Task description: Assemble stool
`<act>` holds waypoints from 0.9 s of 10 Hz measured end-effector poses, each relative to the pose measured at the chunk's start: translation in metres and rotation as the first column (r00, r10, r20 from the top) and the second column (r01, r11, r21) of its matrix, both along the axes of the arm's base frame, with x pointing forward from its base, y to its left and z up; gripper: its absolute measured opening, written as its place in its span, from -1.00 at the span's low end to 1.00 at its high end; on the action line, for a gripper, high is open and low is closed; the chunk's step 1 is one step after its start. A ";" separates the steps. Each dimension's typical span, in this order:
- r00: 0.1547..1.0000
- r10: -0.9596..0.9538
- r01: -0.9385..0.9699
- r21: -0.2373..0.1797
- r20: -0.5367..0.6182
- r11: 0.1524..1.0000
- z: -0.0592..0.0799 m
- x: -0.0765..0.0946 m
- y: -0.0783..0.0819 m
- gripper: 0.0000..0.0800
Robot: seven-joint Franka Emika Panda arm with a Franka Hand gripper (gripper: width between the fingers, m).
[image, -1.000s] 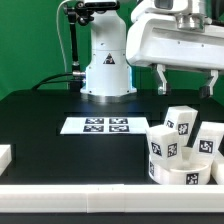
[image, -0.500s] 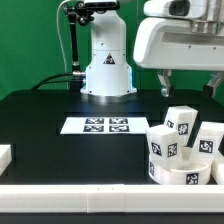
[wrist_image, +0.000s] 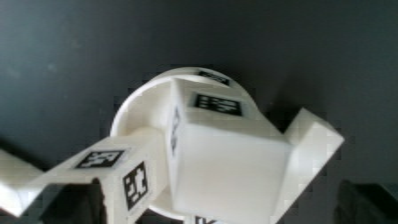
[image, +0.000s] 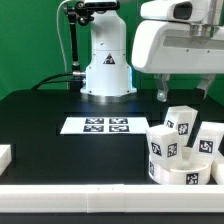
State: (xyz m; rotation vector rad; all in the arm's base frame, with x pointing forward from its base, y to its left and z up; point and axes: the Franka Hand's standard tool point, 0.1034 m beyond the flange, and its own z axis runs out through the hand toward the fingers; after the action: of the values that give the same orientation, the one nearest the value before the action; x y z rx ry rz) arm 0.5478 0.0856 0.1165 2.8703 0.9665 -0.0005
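The stool parts stand in a cluster at the front of the exterior view's right. The low round seat [image: 186, 174] has white blocky tagged legs [image: 181, 122] stacked on and against it. My gripper [image: 190, 95] hangs above this cluster, apart from it. Both fingers show; the jaws stand wide apart and hold nothing. The wrist view looks straight down on the round seat [wrist_image: 164, 92] and on a tagged leg [wrist_image: 228, 165] close below.
The marker board [image: 105, 125] lies on the black table in front of the robot base [image: 107, 70]. A plain white bar [image: 5, 155] sits at the exterior view's left edge. A white rail [image: 90, 196] runs along the front.
The gripper has turned but has otherwise barely moved. The parts have not moved.
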 end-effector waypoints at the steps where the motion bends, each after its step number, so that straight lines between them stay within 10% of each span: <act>1: 0.992 0.129 -0.129 -0.014 -0.019 0.992 -0.003 0.000 -0.005 0.62; 6: 0.906 0.417 -0.421 -0.048 -0.073 0.906 -0.006 0.000 -0.013 0.62; 9: 0.687 0.710 -0.724 -0.065 -0.153 0.686 -0.008 -0.001 -0.006 0.62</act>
State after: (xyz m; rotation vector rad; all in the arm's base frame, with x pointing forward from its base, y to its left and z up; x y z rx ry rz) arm 0.5472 0.0799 0.1080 2.1970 1.9785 -0.1547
